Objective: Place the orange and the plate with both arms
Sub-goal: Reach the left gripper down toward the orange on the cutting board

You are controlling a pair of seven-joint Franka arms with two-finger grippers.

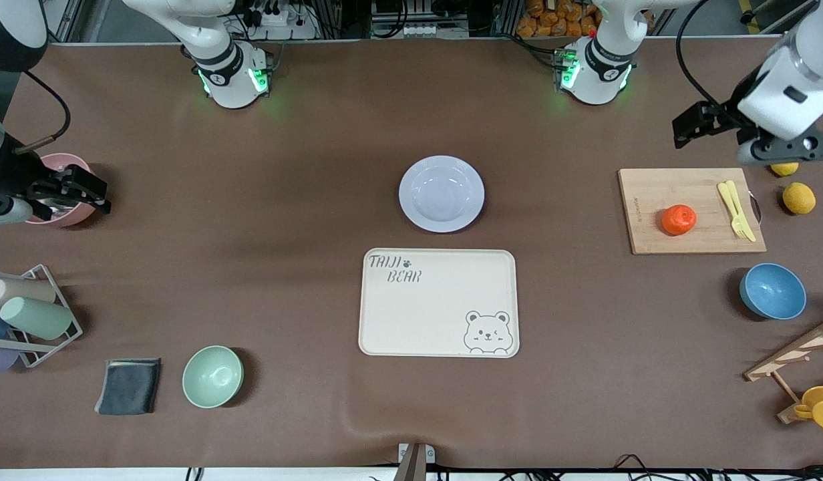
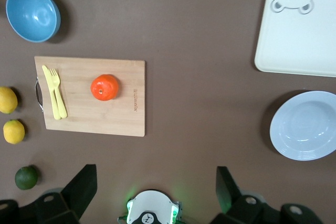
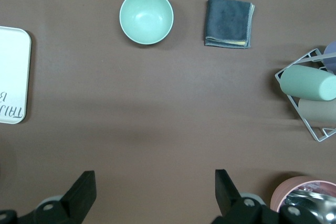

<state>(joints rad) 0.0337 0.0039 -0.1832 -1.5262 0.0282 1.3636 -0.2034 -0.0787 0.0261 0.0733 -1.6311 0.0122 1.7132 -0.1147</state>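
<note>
The left gripper [image 2: 152, 190] is hovering with fingers [image 2: 81, 184] spread wide and holding nothing, over bare table beside the bamboo cutting board [image 1: 692, 210] where the small reddish-orange orange [image 1: 679, 220] is sitting. The round pale lavender plate [image 1: 441, 194] is lying beside the cream bear tray [image 1: 438, 302]. The right gripper [image 3: 152, 192] is waiting, wide open, over the pink bowl [image 1: 61, 190].

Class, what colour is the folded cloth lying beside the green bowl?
Dark grey cloth, with a yellowish edge; the right wrist view shows it best.
</note>
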